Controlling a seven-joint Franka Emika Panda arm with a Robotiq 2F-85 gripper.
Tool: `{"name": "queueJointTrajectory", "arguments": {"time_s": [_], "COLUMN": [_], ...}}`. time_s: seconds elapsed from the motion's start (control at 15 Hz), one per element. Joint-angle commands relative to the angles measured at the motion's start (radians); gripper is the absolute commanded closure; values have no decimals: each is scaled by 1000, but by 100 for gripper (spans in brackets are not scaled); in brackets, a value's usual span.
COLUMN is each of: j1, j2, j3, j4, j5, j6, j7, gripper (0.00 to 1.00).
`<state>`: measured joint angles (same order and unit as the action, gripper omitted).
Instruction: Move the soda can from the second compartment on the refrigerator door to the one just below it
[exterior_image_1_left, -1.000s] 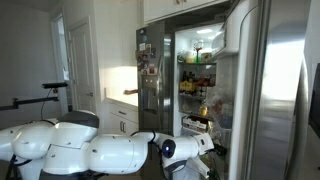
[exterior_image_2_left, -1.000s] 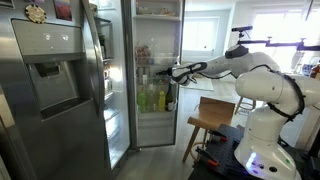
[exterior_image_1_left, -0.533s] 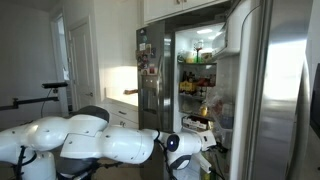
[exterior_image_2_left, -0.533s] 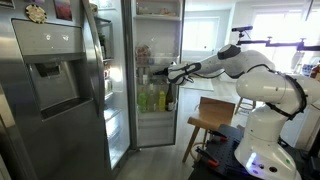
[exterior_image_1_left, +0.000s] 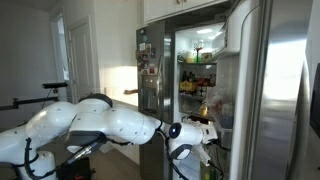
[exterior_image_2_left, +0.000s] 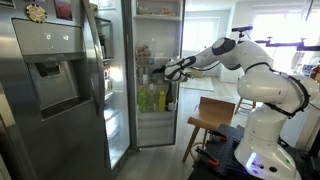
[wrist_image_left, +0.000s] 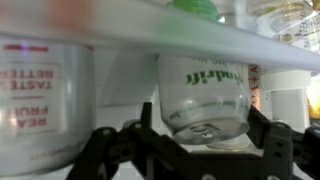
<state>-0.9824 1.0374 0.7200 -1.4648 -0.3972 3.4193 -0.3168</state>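
Observation:
The soda can, pale with green lettering, fills the middle of the wrist view, whose picture stands upside down. My gripper has one black finger on each side of the can and is opening around it. The can sits slightly tilted, with its lid showing. In an exterior view my gripper reaches into a bin of the refrigerator door, at the level above a row of green bottles. The can itself is too small to make out there. The door's steel outer face shows in an exterior view.
Another soda can with red lettering stands right beside the can, and a white container stands on its other side. The bin's clear rail crosses the view. A narrow steel door with a dispenser stands near. A wooden stool is below the arm.
The arm's elbow and forearm have risen in both exterior views. The gripper has stayed at the same door bin.

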Motion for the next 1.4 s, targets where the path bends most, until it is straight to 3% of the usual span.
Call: {"name": "queueJointTrajectory", "arguments": {"time_s": [0.0,0.4,0.8,1.07,1.33], "j1": [45,19,-66,-212,-419], "j2": [-91,-166,-233,-271,-289], "j3": [-65,-54,-7,128,335], "j4": [-21,-94,-223,-331,-452], "j5": [82,104,71,22,-21], "j6": [-53,-102,-124,-193,-312], "j7": [33,32,18,2,-29], "gripper": [0,0,0,0,0]}}
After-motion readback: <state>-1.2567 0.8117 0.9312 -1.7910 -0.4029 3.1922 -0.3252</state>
